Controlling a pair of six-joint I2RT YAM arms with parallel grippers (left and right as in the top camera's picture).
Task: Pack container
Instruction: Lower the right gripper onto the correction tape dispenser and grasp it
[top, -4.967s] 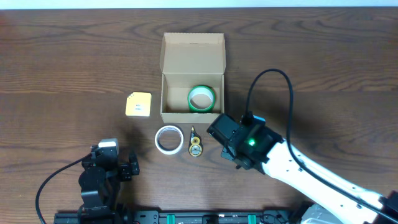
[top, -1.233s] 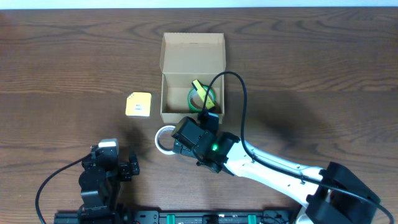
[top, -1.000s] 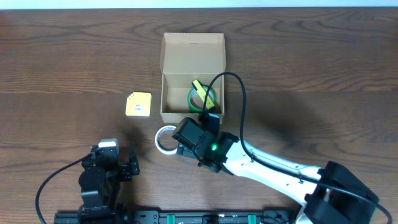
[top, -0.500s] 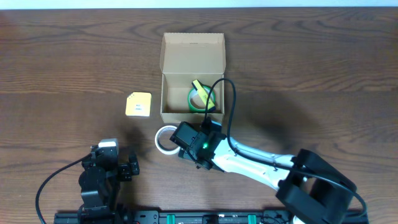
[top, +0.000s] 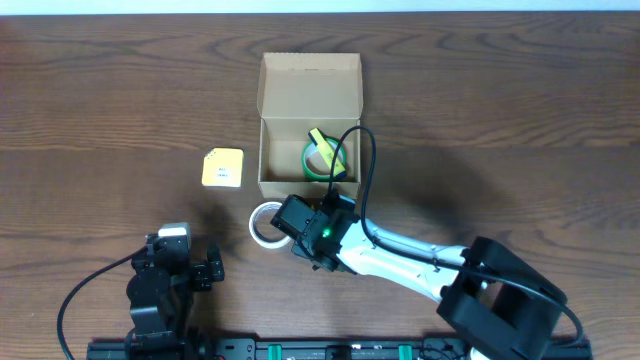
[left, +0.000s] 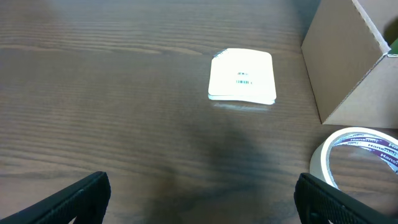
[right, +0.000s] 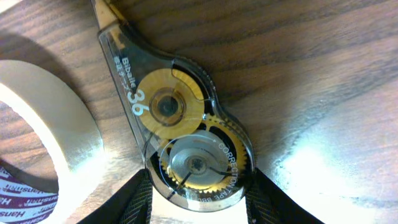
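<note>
The container (top: 309, 123) sits open at the middle of the bench (top: 500, 100), its flap laid back on the far side. A green tape roll (top: 323, 160) lies inside at the near right corner. Just in front of the container's near wall is a clear tape dispenser (right: 180, 134) with yellow gears, and close beside it a white tape roll (right: 59, 127).

My right pincer (right: 198, 186) is down over the dispenser with its fingers (right: 134, 200) spread, one on each side of the round gear end. I cannot tell whether the pads touch it yet.

I judge the step in hand to be picking up this dispenser. To do it well I would close squarely across the widest part of the round body, keep clear of the white roll, lift straight up, and clear the near wall before lowering into the free floor left of the green roll.

My left pincer (left: 202, 180) is parked with its fingers wide apart, holding nothing, facing a yellow pad (top: 222, 168).
</note>
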